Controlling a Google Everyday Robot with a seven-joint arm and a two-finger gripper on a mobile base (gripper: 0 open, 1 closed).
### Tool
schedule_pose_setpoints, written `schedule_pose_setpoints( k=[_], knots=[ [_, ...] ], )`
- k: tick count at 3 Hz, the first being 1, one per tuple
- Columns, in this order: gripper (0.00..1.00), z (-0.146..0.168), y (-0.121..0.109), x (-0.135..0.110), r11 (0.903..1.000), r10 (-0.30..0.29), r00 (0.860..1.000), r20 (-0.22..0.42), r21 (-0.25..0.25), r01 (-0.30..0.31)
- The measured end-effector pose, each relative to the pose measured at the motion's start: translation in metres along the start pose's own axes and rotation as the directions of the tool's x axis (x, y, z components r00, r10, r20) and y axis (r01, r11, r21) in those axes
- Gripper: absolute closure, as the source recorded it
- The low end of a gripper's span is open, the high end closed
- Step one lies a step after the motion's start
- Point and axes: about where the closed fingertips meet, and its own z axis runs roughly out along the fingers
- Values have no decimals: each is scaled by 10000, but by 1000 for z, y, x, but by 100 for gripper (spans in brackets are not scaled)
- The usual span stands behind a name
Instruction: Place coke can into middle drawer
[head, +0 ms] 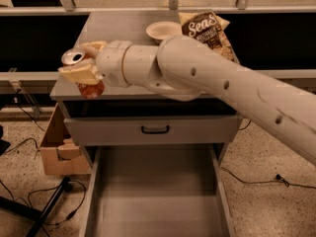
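The coke can (88,85) is a red-orange can with a silver top, tilted and held at the front left corner of the cabinet top. My gripper (85,67) is shut on the coke can, with one cream finger (79,74) across its side and the other behind it. The can is lifted off the surface and hangs over the cabinet's front edge. The middle drawer (155,194) is pulled wide open below, with a bare grey floor and thin side walls. My arm (222,85) reaches in from the right across the cabinet.
A beige bowl (163,30) and a brown snack bag (207,31) sit at the back of the cabinet top (113,26). A shut grey drawer front with a black handle (155,130) is above the open drawer. A cardboard box (58,149) stands on the floor at left.
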Motion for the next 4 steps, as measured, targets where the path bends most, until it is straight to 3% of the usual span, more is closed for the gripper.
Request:
schedule_pose_setpoints(
  k=[1, 2, 3, 4],
  knots=[
    [100, -27, 60, 29, 9996, -10, 9998, -189, -284, 4],
    [100, -74, 75, 106, 9988, 450, 9934, -1058, 264, -424],
    [100, -108, 75, 184, 9921, 1004, 9813, -1644, 905, -863],
    [100, -131, 68, 293, 9715, 2182, 9587, -1827, 1342, -1955]
  ],
)
